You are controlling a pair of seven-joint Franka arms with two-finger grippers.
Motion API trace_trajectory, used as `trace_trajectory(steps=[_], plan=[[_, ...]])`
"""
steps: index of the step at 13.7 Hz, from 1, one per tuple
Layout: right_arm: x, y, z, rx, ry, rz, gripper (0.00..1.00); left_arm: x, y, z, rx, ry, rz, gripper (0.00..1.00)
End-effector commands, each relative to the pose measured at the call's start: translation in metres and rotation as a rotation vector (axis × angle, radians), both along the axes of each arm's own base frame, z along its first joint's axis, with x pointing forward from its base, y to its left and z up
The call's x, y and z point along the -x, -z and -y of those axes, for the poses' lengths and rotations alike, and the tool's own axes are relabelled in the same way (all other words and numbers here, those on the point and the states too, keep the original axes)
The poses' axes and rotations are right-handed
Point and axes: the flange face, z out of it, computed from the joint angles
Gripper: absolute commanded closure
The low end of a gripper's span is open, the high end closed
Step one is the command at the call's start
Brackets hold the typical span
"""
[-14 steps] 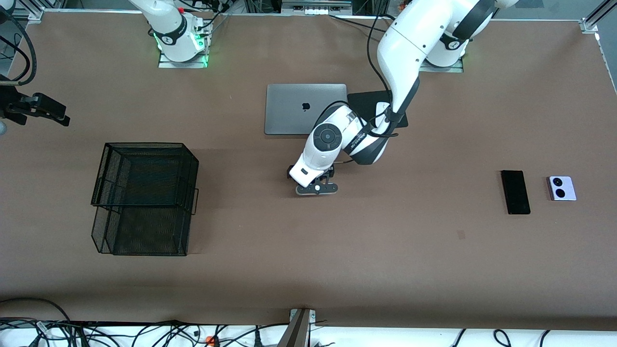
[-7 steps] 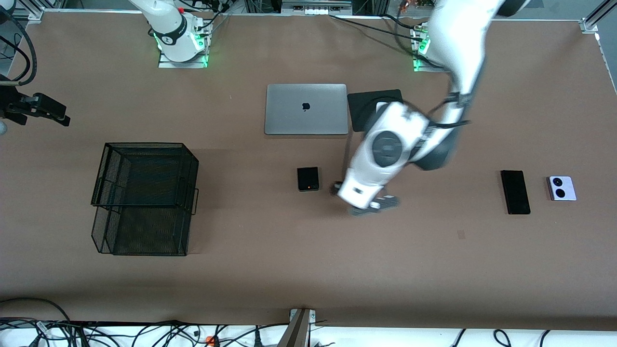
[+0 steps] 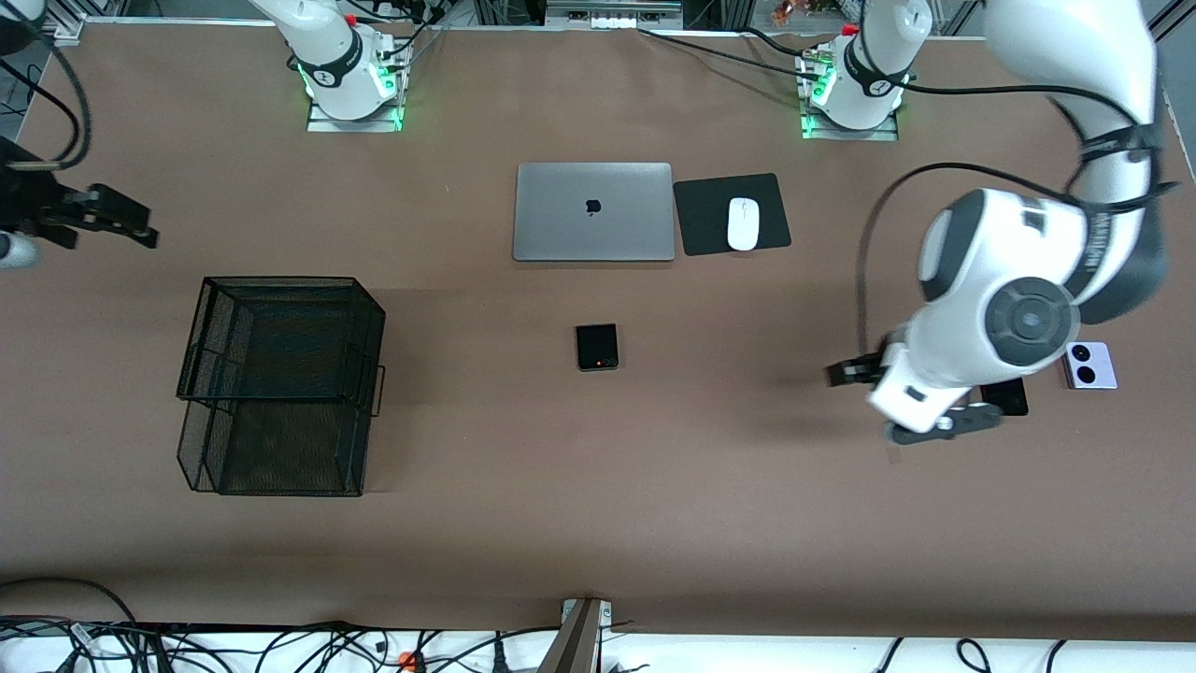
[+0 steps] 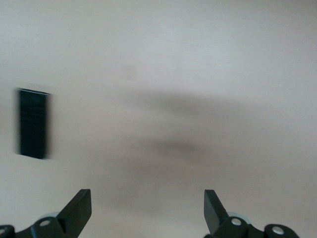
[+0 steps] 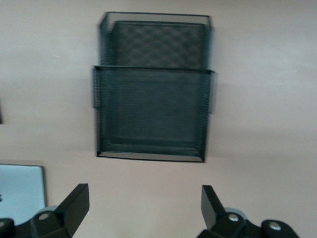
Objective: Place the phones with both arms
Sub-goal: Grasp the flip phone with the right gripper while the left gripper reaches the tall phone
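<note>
A small black flip phone (image 3: 597, 347) lies alone in the middle of the table. My left gripper (image 3: 939, 425) hangs open and holds nothing, over the table beside the long slim black phone (image 3: 1009, 396), which its arm mostly hides. In the left wrist view that phone (image 4: 33, 123) shows off to one side of the spread left gripper (image 4: 147, 206). The lavender-white phone (image 3: 1089, 365) lies just past it, toward the left arm's end. My right gripper (image 3: 121, 220) waits open and holding nothing at the right arm's end, and in the right wrist view that gripper (image 5: 143, 203) looks down at the basket.
A black wire-mesh basket (image 3: 280, 383) stands toward the right arm's end, and the same basket (image 5: 153, 99) fills the right wrist view. A closed grey laptop (image 3: 593, 211) and a white mouse (image 3: 743, 224) on a black pad (image 3: 701, 220) lie near the bases.
The left arm has swung from over the flip phone toward the left arm's end, leaving that phone on the table. The right gripper has shifted slightly.
</note>
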Motion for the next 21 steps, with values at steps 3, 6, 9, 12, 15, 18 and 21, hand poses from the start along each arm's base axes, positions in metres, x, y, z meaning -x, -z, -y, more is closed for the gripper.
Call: trace_trajectory(steps=[3, 6, 9, 12, 15, 18, 21], plan=[[-0.007, 0.014, -0.090, -0.020, -0.093, -0.003, 0.00, 0.030, 0.001, -0.058, -0.068, 0.062, -0.063, 0.00], [-0.001, 0.029, -0.185, -0.002, -0.039, 0.021, 0.00, 0.057, 0.003, -0.079, -0.050, 0.083, 0.005, 0.00], [0.012, 0.061, -0.284, -0.008, 0.029, 0.052, 0.00, 0.076, 0.023, -0.137, -0.014, 0.159, 0.143, 0.00], [0.035, 0.098, -0.389, 0.013, 0.092, 0.099, 0.00, 0.087, 0.050, -0.203, 0.000, 0.175, 0.170, 0.00], [0.059, 0.137, -0.481, 0.053, 0.137, 0.149, 0.00, 0.092, 0.105, -0.264, 0.071, 0.164, 0.141, 0.00], [0.072, 0.185, -0.529, 0.057, 0.126, 0.144, 0.00, 0.097, 0.151, -0.293, 0.119, 0.150, 0.094, 0.00], [0.074, 0.237, -0.538, 0.065, 0.091, 0.143, 0.00, 0.092, 0.186, -0.295, 0.126, 0.169, 0.131, 0.00]])
